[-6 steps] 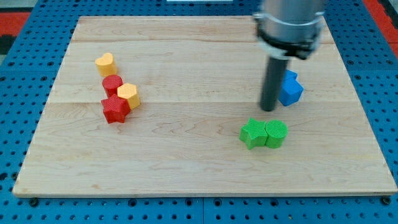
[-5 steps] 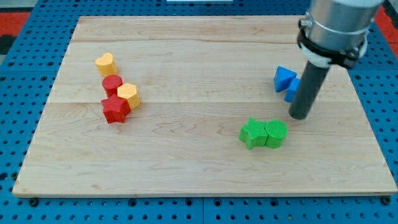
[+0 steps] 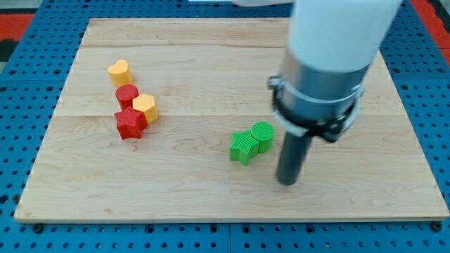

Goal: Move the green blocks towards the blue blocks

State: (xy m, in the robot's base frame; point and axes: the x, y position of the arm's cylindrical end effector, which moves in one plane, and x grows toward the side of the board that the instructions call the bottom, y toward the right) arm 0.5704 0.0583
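A green star block (image 3: pixel 243 147) and a green round block (image 3: pixel 263 135) touch each other near the board's middle, right of centre. My tip (image 3: pixel 287 182) rests on the board just right of and below them, a short gap from the round block. The arm's wide body hides the right part of the board, and no blue block shows.
At the view's left stand a yellow heart block (image 3: pixel 120 71), a red round block (image 3: pixel 126 94), a yellow hexagon block (image 3: pixel 145 107) and a red star block (image 3: pixel 130 123), close together. The wooden board (image 3: pixel 211 204) lies on a blue pegboard.
The tip swung from beside the blue blocks down to the lower right of the green blocks. The green pair has shifted left and slightly up, and turned. The arm now covers the blue blocks.
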